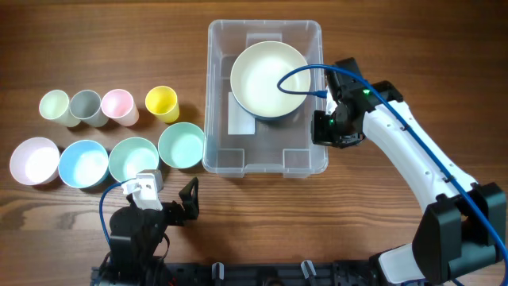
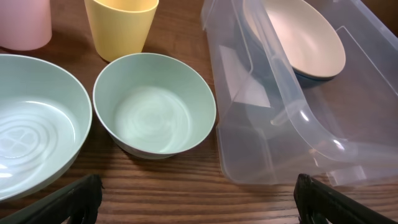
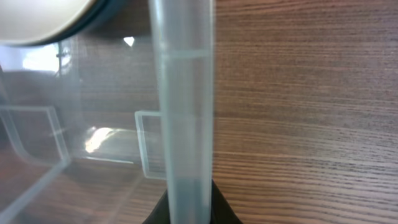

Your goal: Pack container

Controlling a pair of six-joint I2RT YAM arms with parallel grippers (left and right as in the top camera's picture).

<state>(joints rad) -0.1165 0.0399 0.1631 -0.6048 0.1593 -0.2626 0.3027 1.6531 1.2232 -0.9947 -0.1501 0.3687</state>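
Observation:
The clear plastic container (image 1: 266, 151) stands mid-table with a white label inside. A cream bowl with a blue outside (image 1: 268, 78) lies in its far half. My right gripper (image 1: 324, 127) is at the container's right wall. In the right wrist view the rim (image 3: 183, 93) runs straight up between the jaws (image 3: 186, 208), which are shut on it. My left gripper (image 1: 181, 208) is open and empty, low at the table's front. In the left wrist view its fingers (image 2: 199, 202) spread wide before a mint bowl (image 2: 154, 106) and the container's near corner (image 2: 280, 130).
Left of the container lie a white-pink bowl (image 1: 34, 160), a blue bowl (image 1: 83, 164) and two mint bowls (image 1: 133, 159) (image 1: 182, 145). Behind them stand pale green (image 1: 55, 106), grey (image 1: 86, 106), pink (image 1: 118, 106) and yellow (image 1: 162, 102) cups.

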